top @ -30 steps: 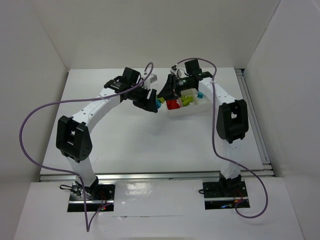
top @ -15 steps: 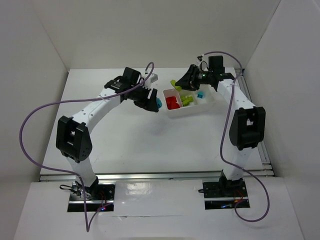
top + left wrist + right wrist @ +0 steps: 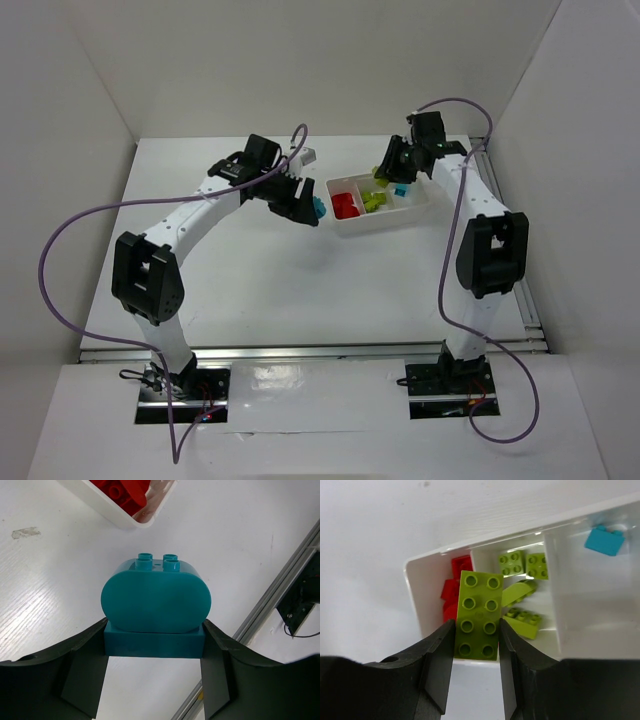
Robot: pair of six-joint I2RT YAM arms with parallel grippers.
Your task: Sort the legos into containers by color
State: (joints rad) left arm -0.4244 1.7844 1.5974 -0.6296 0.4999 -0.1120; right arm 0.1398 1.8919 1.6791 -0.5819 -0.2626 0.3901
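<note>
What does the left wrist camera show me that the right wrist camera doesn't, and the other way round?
Only the left wrist: the left gripper clamped on a teal brick, and the metal rail at the table's edge.
Only the right wrist: the right gripper clamped on a lime brick, loose lime bricks in the tray's middle compartment, and one cyan brick in the compartment farthest from the red one.
Both: the white tray's end compartment with its red bricks.
</note>
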